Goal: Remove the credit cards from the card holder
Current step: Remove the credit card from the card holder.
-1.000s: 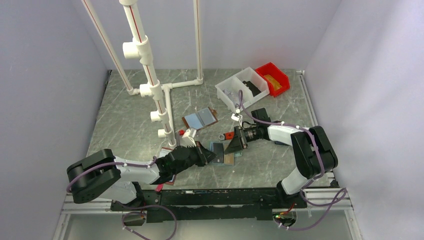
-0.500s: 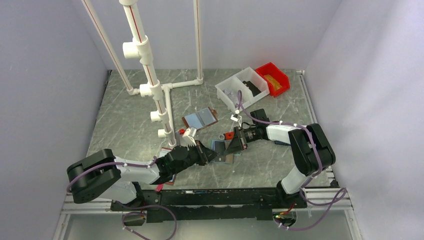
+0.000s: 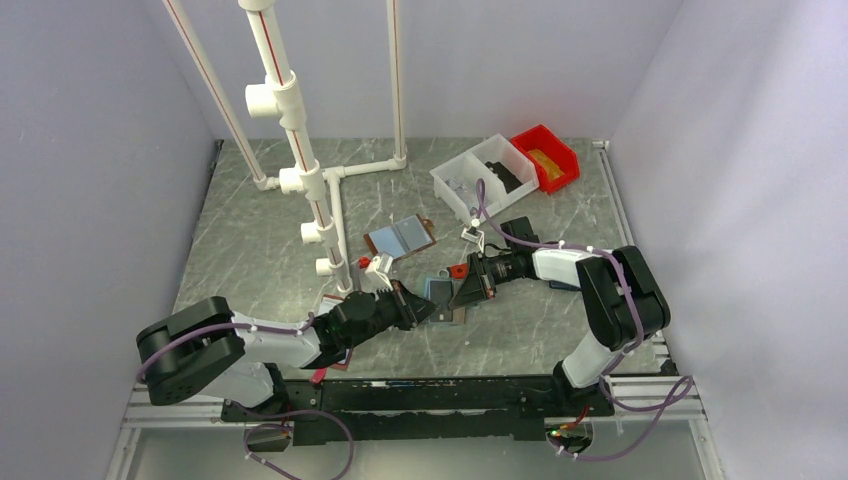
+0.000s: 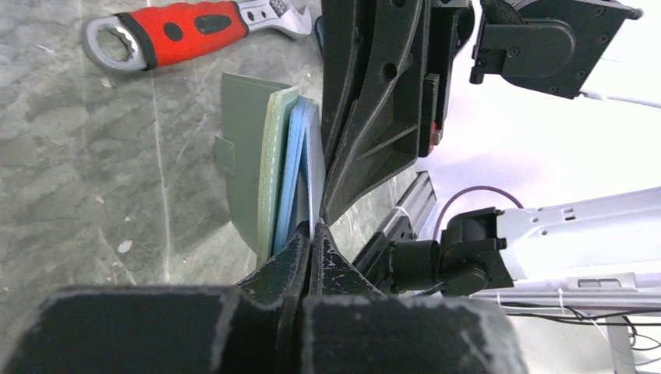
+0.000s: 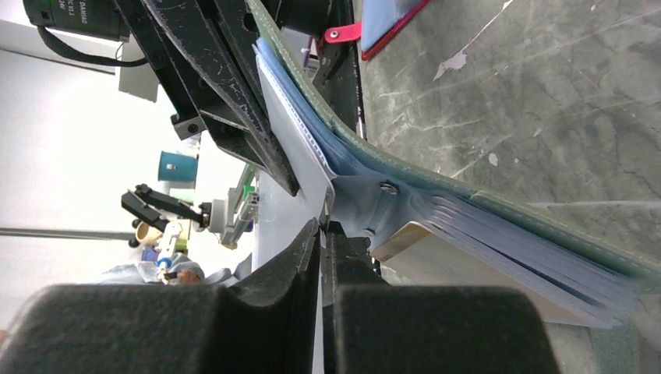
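Top external view: the card holder (image 3: 441, 299) is held above the grey marbled table (image 3: 260, 240), directly between the tips of the two arms.

Left wrist view: the holder is seen roughly edge-on, with its mint-green cover on the left and blue-grey leaves fanned beside it. Its long axis runs up the picture, away from the camera, towards a red-handled wrench (image 4: 183, 29) lying beyond. The left fingers (image 4: 287, 263) are pressed together, pinching the near end of one blue leaf.

Right wrist view: the green cover curves from upper left to lower right, with the leaves stacked along it. The edge of a tan card (image 5: 399, 236) shows among them. The right fingers (image 5: 302, 253) are nearly together, nipping a pale leaf of the holder.
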Controlling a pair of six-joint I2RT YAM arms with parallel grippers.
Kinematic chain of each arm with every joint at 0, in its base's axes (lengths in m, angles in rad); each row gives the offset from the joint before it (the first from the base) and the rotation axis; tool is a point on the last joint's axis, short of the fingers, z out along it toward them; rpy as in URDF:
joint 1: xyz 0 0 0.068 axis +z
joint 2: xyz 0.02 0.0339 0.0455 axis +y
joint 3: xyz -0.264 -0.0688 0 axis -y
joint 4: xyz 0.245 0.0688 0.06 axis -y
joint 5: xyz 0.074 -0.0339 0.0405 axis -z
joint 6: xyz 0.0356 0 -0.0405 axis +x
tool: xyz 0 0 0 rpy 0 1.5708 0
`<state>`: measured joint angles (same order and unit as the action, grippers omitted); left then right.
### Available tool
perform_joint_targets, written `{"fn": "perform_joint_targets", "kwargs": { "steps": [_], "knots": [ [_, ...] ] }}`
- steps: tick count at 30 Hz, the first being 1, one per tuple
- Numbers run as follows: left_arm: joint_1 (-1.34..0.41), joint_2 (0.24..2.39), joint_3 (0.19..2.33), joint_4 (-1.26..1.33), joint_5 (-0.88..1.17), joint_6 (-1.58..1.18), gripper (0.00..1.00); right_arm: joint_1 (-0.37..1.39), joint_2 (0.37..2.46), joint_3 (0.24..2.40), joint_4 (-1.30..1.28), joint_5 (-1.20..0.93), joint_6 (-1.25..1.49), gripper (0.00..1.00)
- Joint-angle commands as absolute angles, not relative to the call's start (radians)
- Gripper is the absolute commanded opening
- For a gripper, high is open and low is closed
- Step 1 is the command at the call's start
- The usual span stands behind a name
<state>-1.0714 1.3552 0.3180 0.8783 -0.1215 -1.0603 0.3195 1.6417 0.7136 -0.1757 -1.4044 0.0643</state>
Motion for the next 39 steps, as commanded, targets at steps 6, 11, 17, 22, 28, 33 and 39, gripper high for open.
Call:
{"fn": "perform_joint_targets", "kwargs": {
  "steps": [6, 11, 17, 22, 28, 33, 39],
  "knots": [
    [-1.077, 1.291, 0.280, 0.903, -0.167, -1.087, 0.21, 0.328, 1.636, 0.779, -0.222, -1.474, -0.022, 0.00],
    [-1.077, 1.206, 0.275, 0.806, -0.177, -1.077, 0.27, 0.327, 1.639, 0.786, -0.230, -1.468, -0.030, 0.00],
    [-1.077, 1.145, 0.240, 0.774, -0.194, -1.095, 0.25, 0.322, 1.639, 0.784, -0.233, -1.465, -0.033, 0.00],
    [-1.075, 1.125, 0.220, 0.775, -0.189, -1.101, 0.21, 0.322, 1.643, 0.785, -0.232, -1.468, -0.034, 0.00],
    [-1.075, 1.122, 0.223, 0.756, -0.185, -1.098, 0.27, 0.322, 1.649, 0.782, -0.235, -1.473, -0.041, 0.00],
    [-1.075, 1.141, 0.230, 0.767, -0.174, -1.100, 0.32, 0.322, 1.655, 0.782, -0.239, -1.483, -0.047, 0.00],
    [-1.074, 1.182, 0.243, 0.789, -0.160, -1.100, 0.35, 0.322, 1.663, 0.782, -0.239, -1.503, -0.052, 0.00]
  ]
}}
